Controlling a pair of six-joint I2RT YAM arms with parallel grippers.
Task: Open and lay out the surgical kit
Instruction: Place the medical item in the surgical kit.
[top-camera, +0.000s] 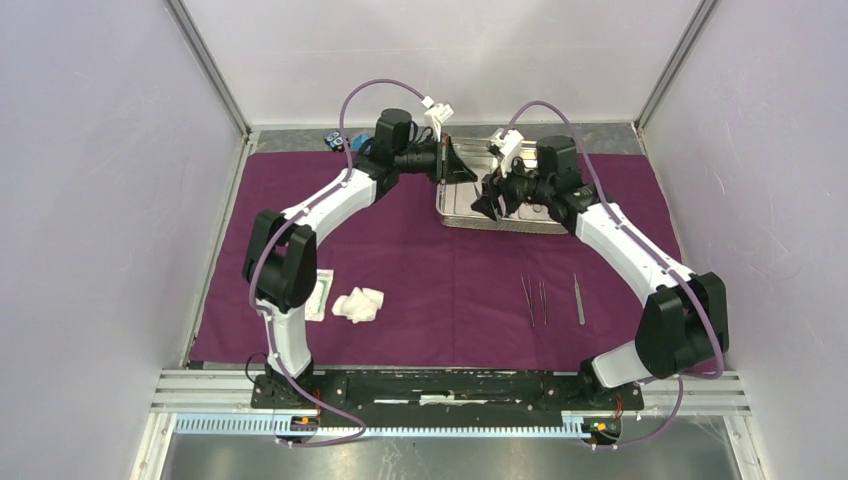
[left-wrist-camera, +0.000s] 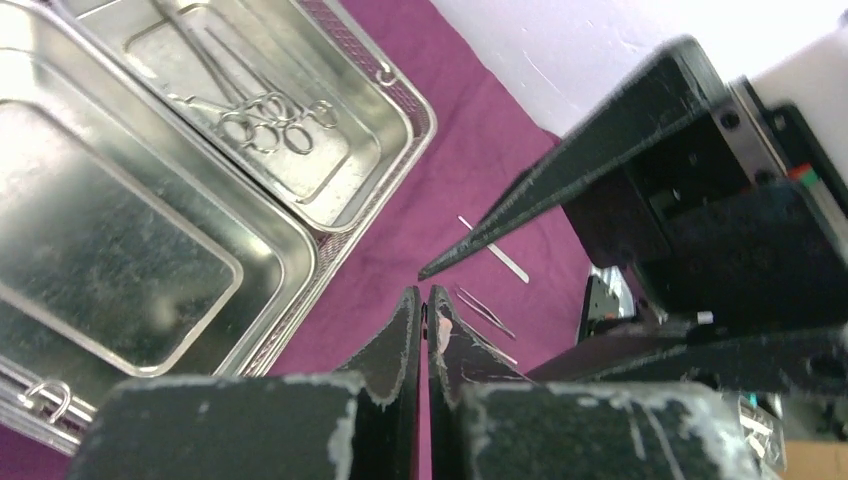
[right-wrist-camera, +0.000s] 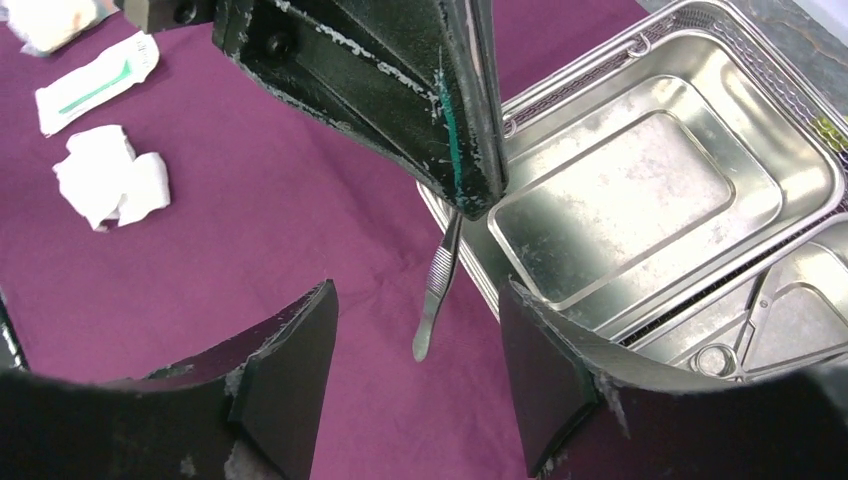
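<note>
The dark-purple cloth (top-camera: 440, 270) lies spread flat on the table. The steel tray (top-camera: 470, 212) stands at its back middle, and ring-handled clamps (left-wrist-camera: 265, 125) lie in its right compartment. My left gripper (top-camera: 462, 165) is shut on steel tweezers (right-wrist-camera: 437, 285), which hang tip-down beside the tray's rim. In the left wrist view its fingers (left-wrist-camera: 410, 330) are pressed together. My right gripper (right-wrist-camera: 417, 295) is open, with its fingers on either side of the tweezers' lower end and not touching them. Three slim instruments (top-camera: 543, 300) lie on the cloth at the front right. White gauze (top-camera: 358, 303) and a flat packet (top-camera: 318, 295) lie at the front left.
Small blue and black blocks (top-camera: 334, 140) sit just beyond the cloth's back left edge. Light walls enclose the table on the left, back and right. The arm bases stand on a black rail (top-camera: 440, 385) at the near edge.
</note>
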